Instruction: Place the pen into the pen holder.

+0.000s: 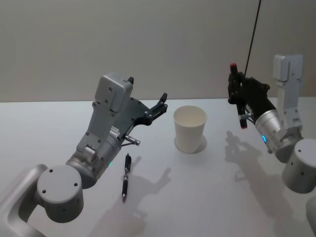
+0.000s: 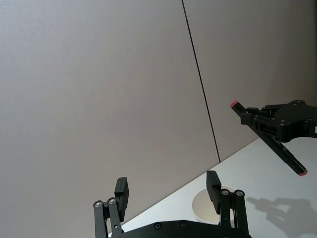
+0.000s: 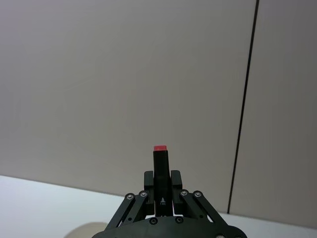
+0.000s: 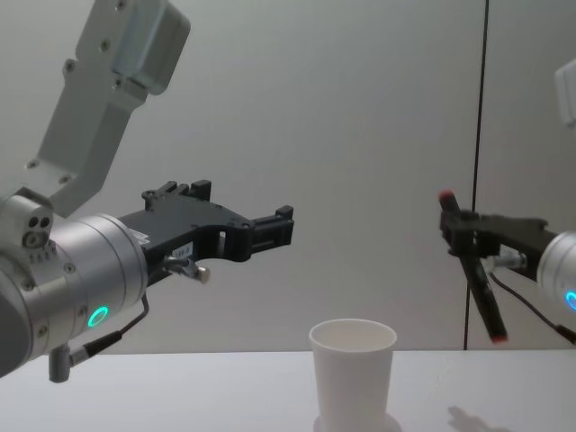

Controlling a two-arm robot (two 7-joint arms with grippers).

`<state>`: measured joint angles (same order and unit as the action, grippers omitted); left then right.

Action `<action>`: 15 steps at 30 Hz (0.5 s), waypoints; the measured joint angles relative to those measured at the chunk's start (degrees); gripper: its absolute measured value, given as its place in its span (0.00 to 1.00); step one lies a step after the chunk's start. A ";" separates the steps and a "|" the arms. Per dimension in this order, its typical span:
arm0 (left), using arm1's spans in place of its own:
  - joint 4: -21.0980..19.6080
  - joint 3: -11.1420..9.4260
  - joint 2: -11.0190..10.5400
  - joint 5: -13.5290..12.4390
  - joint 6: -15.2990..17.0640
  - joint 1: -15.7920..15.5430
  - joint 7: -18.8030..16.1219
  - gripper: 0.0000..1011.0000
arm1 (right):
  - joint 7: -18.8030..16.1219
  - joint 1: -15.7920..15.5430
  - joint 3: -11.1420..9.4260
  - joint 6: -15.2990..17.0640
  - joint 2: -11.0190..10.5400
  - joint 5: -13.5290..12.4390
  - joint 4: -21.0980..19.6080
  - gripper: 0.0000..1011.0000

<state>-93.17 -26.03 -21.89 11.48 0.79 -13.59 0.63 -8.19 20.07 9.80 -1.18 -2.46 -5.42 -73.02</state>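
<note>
Two pens: both slim, dark sticks, and the red-tipped pen [image 4: 482, 301] sat pinched in the right gripper's [image 3: 161, 176] closed jaws, a red end poking out either side of them.
Second pen: the black pen [image 1: 126, 177] lay flat on the smooth white table [image 1: 222, 197], well below the left gripper's [image 2: 167, 191] jaws.
Left jaws: spread wide apart.
One pen holder: the pen holder [image 1: 190, 129], a white tapered paper-like cup with a rolled rim, stood upright between the two sets of jaws, lower than both.
</note>
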 joint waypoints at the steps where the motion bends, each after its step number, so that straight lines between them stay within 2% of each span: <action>1: 0.00 0.00 0.00 0.00 0.00 0.00 0.00 0.99 | -0.19 0.12 0.07 -0.88 0.08 0.03 0.31 0.18; 6: 0.00 0.00 0.00 0.00 0.00 0.00 0.00 0.99 | -1.30 1.13 0.61 -6.25 0.71 0.30 2.80 0.18; 7: 0.00 0.00 0.00 0.00 0.00 0.00 -0.01 0.99 | -1.70 1.63 0.83 -8.47 1.01 0.40 3.98 0.18; 10: 0.00 0.00 0.00 0.00 0.00 0.00 -0.01 0.99 | -2.32 2.68 1.24 -12.27 1.58 0.47 6.35 0.18; 15: 0.00 0.00 0.00 0.00 0.00 0.00 -0.01 0.99 | -3.03 4.53 1.79 -17.16 2.50 0.47 10.49 0.18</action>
<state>-93.18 -26.02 -21.89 11.48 0.80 -13.59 0.62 -11.23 24.59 11.59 -18.34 0.04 -4.94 -62.52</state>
